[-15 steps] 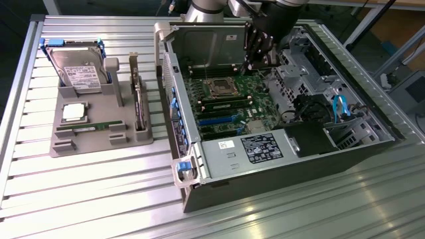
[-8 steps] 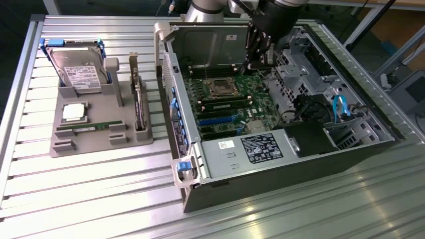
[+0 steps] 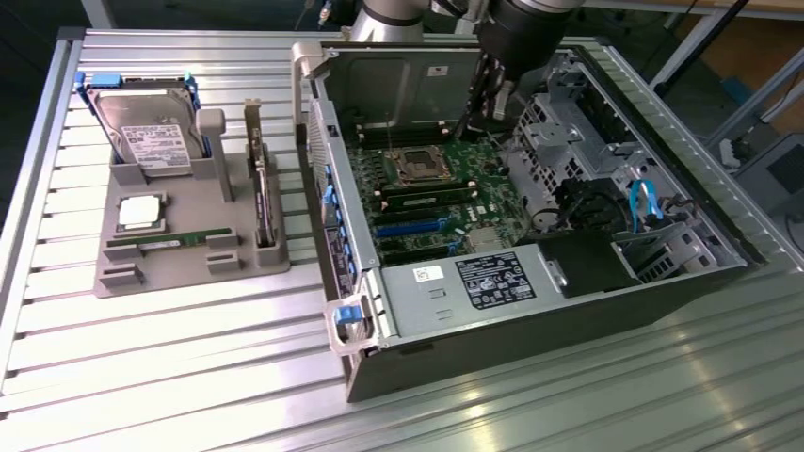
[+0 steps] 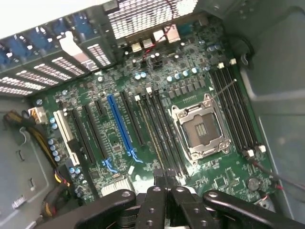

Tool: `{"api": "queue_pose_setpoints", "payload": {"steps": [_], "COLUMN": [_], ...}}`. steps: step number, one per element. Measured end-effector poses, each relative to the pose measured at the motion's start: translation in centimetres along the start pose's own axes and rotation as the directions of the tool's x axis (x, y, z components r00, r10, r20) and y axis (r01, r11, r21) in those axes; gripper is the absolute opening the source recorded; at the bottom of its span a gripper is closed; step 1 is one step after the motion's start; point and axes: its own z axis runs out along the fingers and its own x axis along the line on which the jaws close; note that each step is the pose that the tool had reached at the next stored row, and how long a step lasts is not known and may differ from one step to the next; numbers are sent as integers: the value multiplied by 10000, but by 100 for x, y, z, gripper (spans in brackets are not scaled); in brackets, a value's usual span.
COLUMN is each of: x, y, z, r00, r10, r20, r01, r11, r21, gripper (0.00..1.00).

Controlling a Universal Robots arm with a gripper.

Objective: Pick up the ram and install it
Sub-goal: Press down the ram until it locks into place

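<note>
Inside computer case (image 3: 377, 311), motherboard (image 3: 440, 202), ram (image 3: 169, 241) seemingly in tray (image 3: 176, 273).

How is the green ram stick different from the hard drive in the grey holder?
The ram is a thin green strip; the hard drive is a broad silver block with a white label. The ram lies low in its slot; the hard drive stands propped up. Both sit in the grey holder.

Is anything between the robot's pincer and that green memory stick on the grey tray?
Yes. The pincer hangs inside the open black computer case, above the green motherboard. The thin green memory stick lies on the grey holder tray outside. The case's side wall and an upright dark expansion card stand between them.
</note>
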Motion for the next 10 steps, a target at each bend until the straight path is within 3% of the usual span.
{"api": "queue_pose_setpoints", "payload": {"steps": [3,7,10], "x": [0,0,0], "y": [0,0,0], "z": [1,3,3], "r00": [9962,9847,9721], "r10": [868,1745,2343], "r20": [24,51,71], "r01": [-868,-1745,-2344], "r11": [9962,9846,9721], "r21": [36,70,92], "gripper": [10,10,10]}}
